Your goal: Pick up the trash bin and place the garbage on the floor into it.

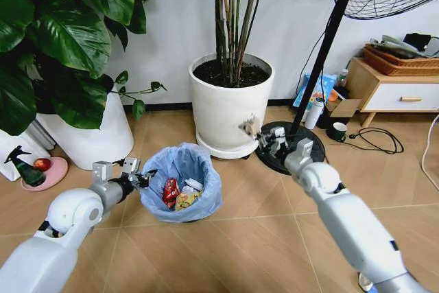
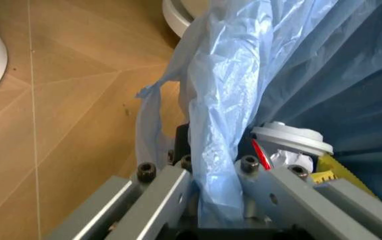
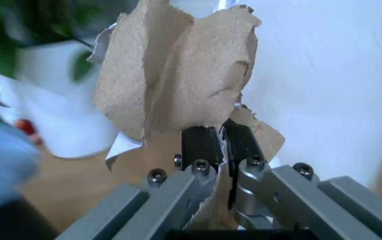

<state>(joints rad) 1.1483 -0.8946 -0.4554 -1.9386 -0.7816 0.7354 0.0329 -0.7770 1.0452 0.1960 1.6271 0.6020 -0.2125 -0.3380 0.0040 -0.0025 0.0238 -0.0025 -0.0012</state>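
Trash bin (image 1: 180,182), blue-bagged, stands on the floor; left gripper (image 1: 143,178) pinches its rim and liner. Red packet (image 1: 170,191) and wrappers inside. Right gripper (image 1: 264,136) clamps crumpled brown paper (image 1: 250,126) by the white pot (image 1: 230,104). Risks: liner slips, bin tilts; the paper, well off the rim, misses.

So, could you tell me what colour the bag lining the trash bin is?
Light blue; the head view shows the bag best.

No legible text, label, brand or number anywhere. The packets inside the trash bin (image 1: 180,182) carry print, too small to read.
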